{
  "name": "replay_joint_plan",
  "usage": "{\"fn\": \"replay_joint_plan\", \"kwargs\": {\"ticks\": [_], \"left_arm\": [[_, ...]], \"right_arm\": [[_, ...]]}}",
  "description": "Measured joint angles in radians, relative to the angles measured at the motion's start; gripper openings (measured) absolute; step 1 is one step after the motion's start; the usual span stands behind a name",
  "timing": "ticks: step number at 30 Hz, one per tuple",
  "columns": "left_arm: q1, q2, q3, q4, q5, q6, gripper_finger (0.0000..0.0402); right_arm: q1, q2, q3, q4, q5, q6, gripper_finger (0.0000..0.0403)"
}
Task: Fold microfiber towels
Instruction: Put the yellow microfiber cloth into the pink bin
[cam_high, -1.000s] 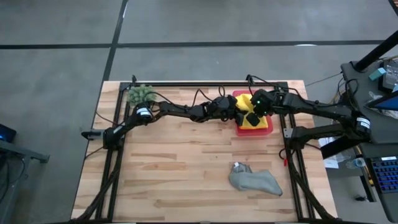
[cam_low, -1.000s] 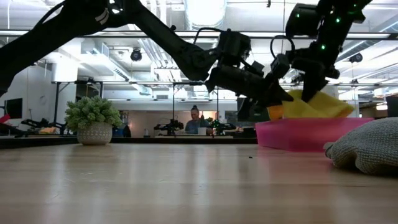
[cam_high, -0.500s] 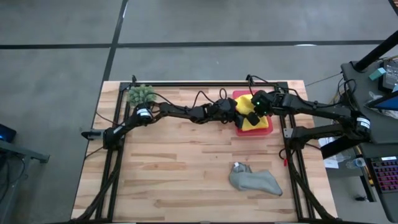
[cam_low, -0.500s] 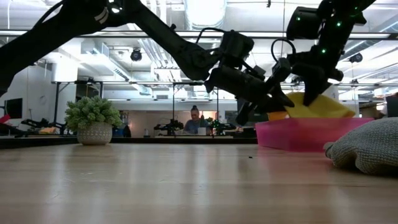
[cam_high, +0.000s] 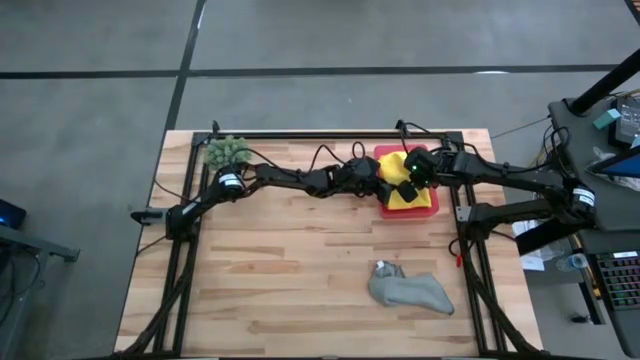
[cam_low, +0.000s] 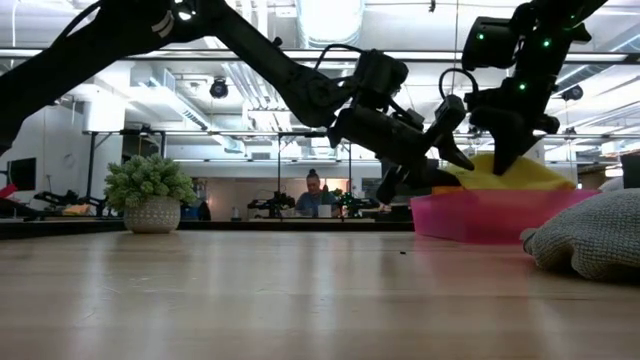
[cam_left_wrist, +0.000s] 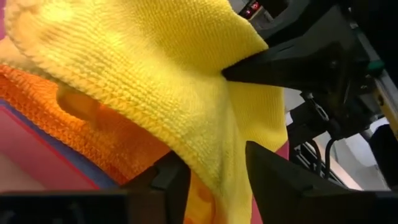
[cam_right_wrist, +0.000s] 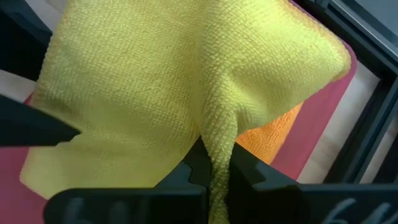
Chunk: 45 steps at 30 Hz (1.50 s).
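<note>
A yellow towel lies on top of an orange towel in the pink tray at the table's far right. A blue edge shows under the orange one. My right gripper is shut on the yellow towel above the tray. My left gripper reaches in from the left, nearly level, and is open. The yellow towel's hanging edge drops between its fingers. A grey towel lies crumpled on the table, near right. My right gripper pinches a raised fold of the yellow towel between its two fingers, coming slanting down from the right. The fold is drawn up into a peak; the rest of the towel drapes on the orange towel. My left gripper: I cannot tell whether its open fingers touch the edge between them.
A spiky green plant in a pot stands at the far left corner. The black frame rails run along the table's far edge and sides. A person shows far off in the room. Bare wood lies at the table's middle and left.
My left gripper has opened and let go of the yellow towel, staying beside the tray with its wrist tipped a little. My right gripper keeps its hold, and the towel now peaks at its fingers.
</note>
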<state>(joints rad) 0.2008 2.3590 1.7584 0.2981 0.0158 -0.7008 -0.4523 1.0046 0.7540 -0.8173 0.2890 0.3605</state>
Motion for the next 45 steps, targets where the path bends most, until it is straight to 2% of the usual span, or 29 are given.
{"fn": "replay_joint_plan", "kwargs": {"ticks": [5, 11, 18, 24, 29, 37, 45], "left_arm": [[0.0, -0.018, 0.0, -0.091, 0.006, 0.025, 0.015], [0.0, -0.068, -0.002, -0.23, 0.006, 0.099, 0.0151], [-0.002, -0.123, -0.003, -0.28, 0.006, 0.209, 0.0151], [-0.01, -0.17, -0.014, -0.293, 0.006, 0.313, 0.0151], [-0.024, -0.218, -0.061, -0.295, -0.005, 0.373, 0.0151], [-0.044, -0.299, -0.185, -0.273, -0.029, 0.518, 0.0151], [-0.084, -0.373, -0.292, -0.247, -0.028, 0.585, 0.015]], "right_arm": [[0.0, 0.0, -0.003, -0.001, 0.003, 0.023, 0.0027], [0.0, 0.0, -0.003, -0.002, 0.053, 0.025, 0.0096], [-0.018, -0.002, 0.016, -0.023, 0.053, 0.014, 0.0161], [-0.02, -0.002, 0.06, -0.061, 0.055, -0.013, 0.0179], [-0.02, -0.002, 0.079, -0.049, 0.045, -0.045, 0.0148], [-0.027, 0.002, 0.015, 0.112, 0.025, -0.101, 0.0019], [-0.097, 0.053, -0.063, 0.242, 0.025, -0.103, 0.0009]]}}
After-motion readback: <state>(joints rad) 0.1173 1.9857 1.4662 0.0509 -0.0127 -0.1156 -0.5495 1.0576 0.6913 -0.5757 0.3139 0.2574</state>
